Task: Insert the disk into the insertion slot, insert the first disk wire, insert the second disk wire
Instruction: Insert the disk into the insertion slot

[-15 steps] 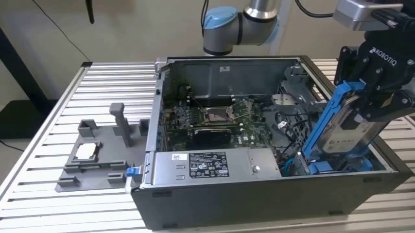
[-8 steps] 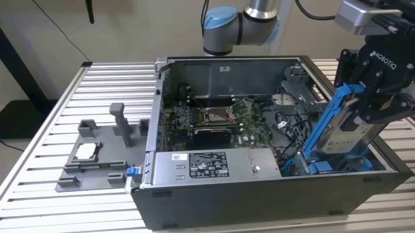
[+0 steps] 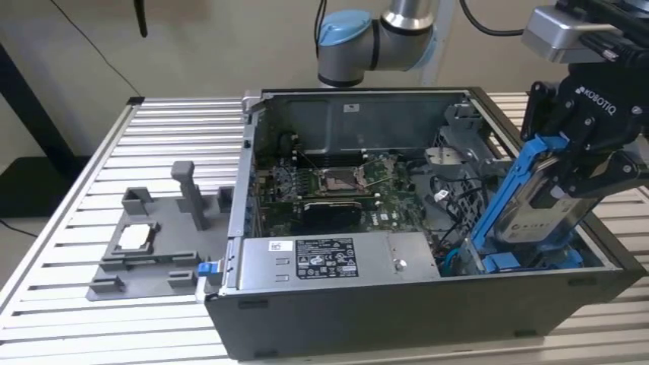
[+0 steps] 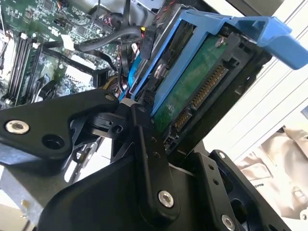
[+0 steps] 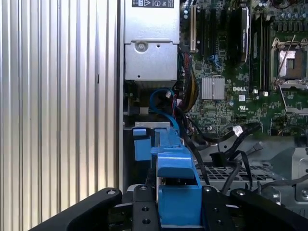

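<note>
A ribbed aluminium worktop (image 3: pixel 91 152) carries an open dark computer case (image 3: pixel 406 319), which fills the middle of the exterior view. The grey-and-blue robot arm (image 3: pixel 375 38) stands at the case's 12 o'clock. Inside the case, a silver power supply box (image 3: pixel 324 258) lies along the near wall, at 6 o'clock from the green motherboard (image 3: pixel 335 182). Outside on the worktop, at 9 o'clock from the case, sits a grey moulded fixture (image 3: pixel 152 243) with upright posts. At 3 o'clock in the exterior view the black hand (image 3: pixel 573 179) hangs over the case's corner. Its fingers are pinching the disk (image 3: pixel 536 217) from both sides (in the second wrist view the green circuit-board face and connector row of the disk (image 4: pixel 192 91) show between them). The disk is tilted in its blue frame, upper end toward 1 o'clock, and its lower end reaches down to the blue parts of the insertion slot (image 3: pixel 512 264). I cannot tell how far it has entered. In the first wrist view the hand (image 5: pixel 178 204) clamps the blue frame, and black cables (image 5: pixel 226 144) trail loose just beside the slot.
</note>
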You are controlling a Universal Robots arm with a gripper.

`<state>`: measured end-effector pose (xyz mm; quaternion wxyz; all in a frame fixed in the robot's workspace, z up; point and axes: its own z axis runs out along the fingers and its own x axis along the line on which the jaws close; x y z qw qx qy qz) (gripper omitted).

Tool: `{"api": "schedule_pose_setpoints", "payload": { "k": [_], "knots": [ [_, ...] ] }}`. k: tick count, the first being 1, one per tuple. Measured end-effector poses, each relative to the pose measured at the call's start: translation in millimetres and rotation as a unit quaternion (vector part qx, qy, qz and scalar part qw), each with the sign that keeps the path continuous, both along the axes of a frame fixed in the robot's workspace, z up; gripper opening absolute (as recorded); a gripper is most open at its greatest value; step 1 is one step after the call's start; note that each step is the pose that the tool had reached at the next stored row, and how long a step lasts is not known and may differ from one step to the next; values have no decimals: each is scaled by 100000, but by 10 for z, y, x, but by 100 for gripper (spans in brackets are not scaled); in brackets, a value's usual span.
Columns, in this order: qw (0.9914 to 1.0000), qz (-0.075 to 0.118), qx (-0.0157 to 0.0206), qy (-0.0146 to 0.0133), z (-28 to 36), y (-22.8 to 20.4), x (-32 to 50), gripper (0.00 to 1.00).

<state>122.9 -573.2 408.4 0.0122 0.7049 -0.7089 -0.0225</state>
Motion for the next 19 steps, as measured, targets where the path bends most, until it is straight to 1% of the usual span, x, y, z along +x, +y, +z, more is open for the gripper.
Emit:
{"api": "schedule_pose_setpoints", "payload": {
  "k": [3,16,18,19],
  "knots": [
    [100000,3,13,-15,-16,0,10,33],
    [100000,-85,13,-20,-248,0,11,33],
    [100000,-106,19,-22,-271,0,11,33],
    [100000,-108,12,-19,-272,0,11,33]
  ]
}}
